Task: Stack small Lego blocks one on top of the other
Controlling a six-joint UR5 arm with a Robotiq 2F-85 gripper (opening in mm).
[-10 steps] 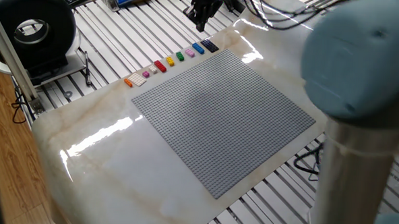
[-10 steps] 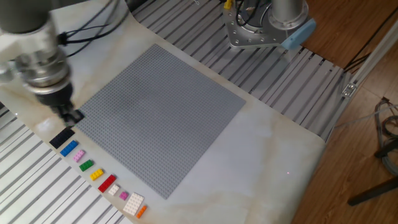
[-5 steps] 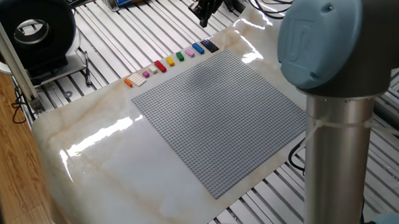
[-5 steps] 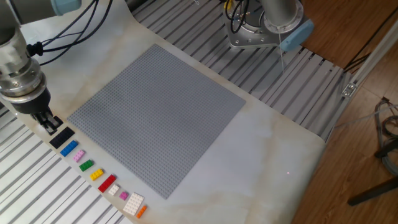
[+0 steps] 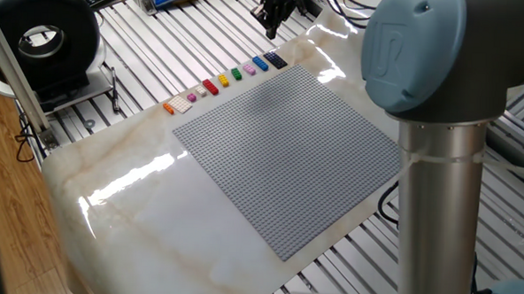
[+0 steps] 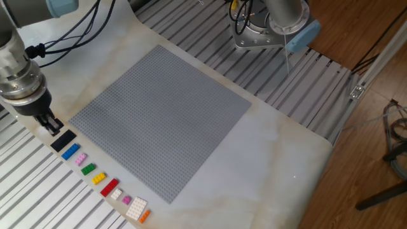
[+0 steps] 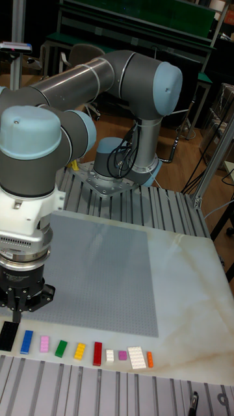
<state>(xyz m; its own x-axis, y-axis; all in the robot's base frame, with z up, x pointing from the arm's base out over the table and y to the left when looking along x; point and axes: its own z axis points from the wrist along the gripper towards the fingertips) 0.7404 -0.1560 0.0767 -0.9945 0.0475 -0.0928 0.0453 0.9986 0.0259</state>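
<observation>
The arm point(image 7: 97, 78) is built of thick silver-grey metal tubes joined by rounded dark-grey housings, each closed with a pale blue cap point(image 7: 29, 133) (one such cap fills the upper right of one fixed view). Its base point(image 6: 254, 35) is a bright bare-metal flange. Black cables point(image 7: 127, 153) loop around the base column — more black cable runs along the wrist in the other fixed view. The wrist ends in a white collar point(image 7: 23, 224) stacked over a ribbed silver ring, then a black gripper point(image 7: 16, 305) with narrow black fingers.

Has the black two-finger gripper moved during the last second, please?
Yes. The gripper moved off the large grey studded baseplate edge to above the dark navy brick.
</observation>
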